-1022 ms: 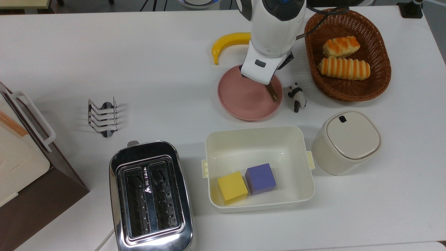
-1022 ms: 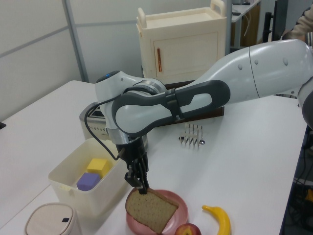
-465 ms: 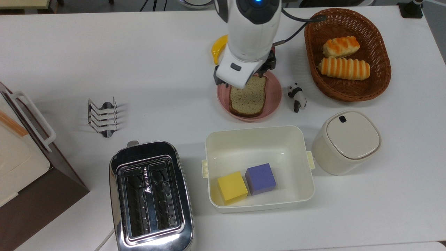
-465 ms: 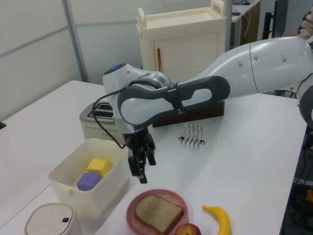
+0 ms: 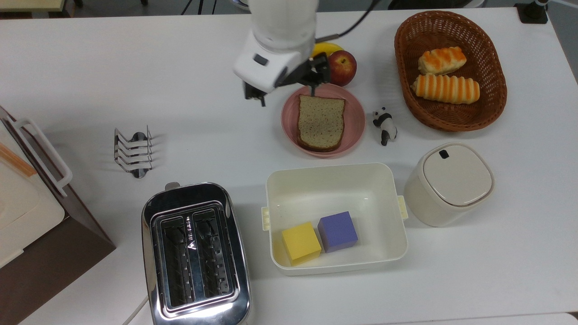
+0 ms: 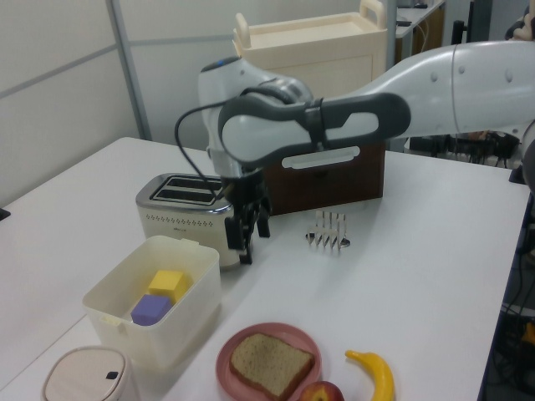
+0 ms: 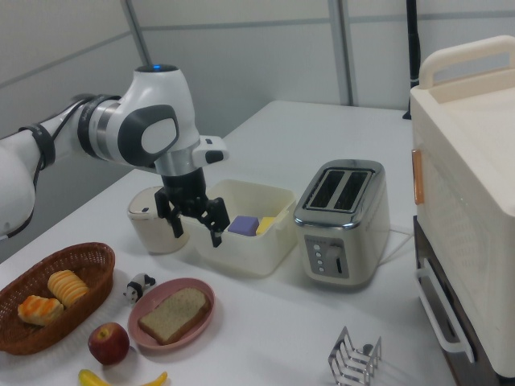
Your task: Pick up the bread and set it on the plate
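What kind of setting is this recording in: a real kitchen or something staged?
Probably a lab or office staged as a breakfast table: a white table with a toaster, bread on a pink plate, and partition walls behind.

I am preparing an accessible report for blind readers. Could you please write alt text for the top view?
A slice of bread lies flat on a pink plate on a white table, with the robot's open gripper raised above the plate's upper left rim. Nearby are an apple, a basket holding two rolls, a toaster and a cream tub with two blocks.
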`<action>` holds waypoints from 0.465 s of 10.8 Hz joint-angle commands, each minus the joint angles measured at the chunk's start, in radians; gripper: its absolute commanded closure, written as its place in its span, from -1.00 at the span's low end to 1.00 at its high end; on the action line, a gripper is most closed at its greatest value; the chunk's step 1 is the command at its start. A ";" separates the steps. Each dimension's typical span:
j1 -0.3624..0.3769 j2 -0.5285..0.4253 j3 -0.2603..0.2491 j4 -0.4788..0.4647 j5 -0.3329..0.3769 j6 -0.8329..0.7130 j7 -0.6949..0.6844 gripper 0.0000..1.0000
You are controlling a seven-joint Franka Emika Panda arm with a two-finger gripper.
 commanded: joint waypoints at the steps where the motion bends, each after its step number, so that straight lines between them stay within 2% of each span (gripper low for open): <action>1: -0.072 -0.048 -0.004 0.009 -0.039 -0.016 -0.011 -1.00; 3: -0.124 -0.048 -0.005 0.012 -0.056 -0.013 -0.010 -1.00; 5: -0.165 -0.048 -0.005 0.012 -0.119 -0.013 -0.014 -1.00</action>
